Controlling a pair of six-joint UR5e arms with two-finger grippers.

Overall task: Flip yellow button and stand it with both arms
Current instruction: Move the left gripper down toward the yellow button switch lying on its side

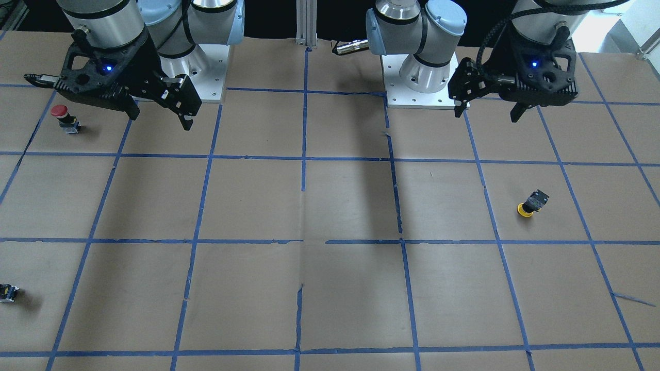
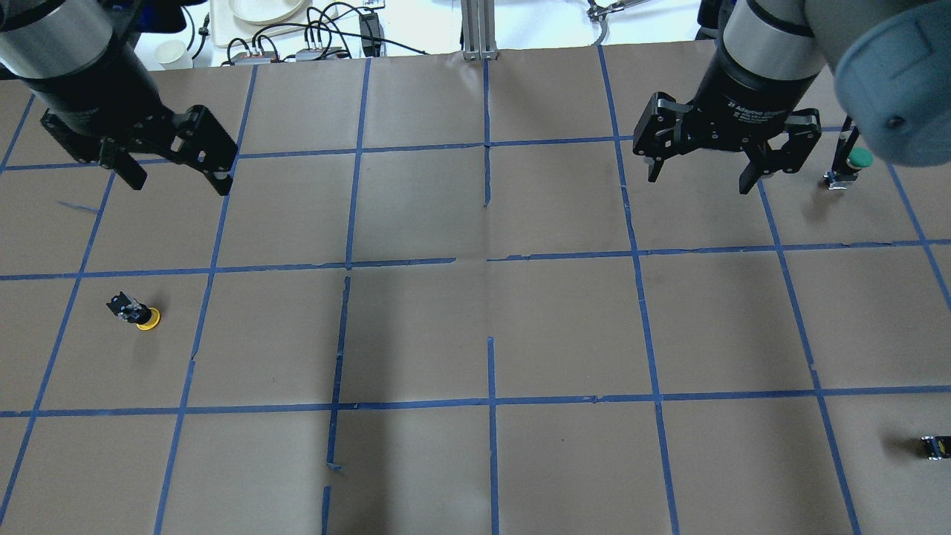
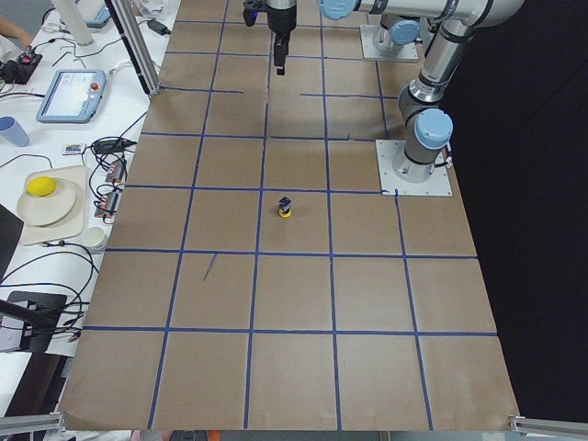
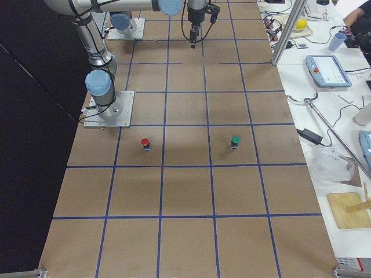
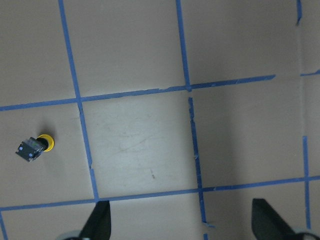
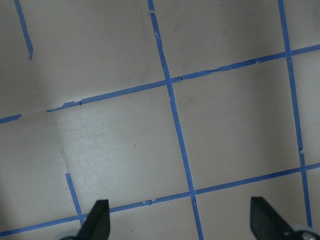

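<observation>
Overhead exterior shows my left gripper and right gripper hanging empty above the table with fingers spread wide, ready, I judge, to take the yellow button, which seems to sit cap-down on the left, well apart from both.

The yellow button rests on the taped table, cap down.
</observation>
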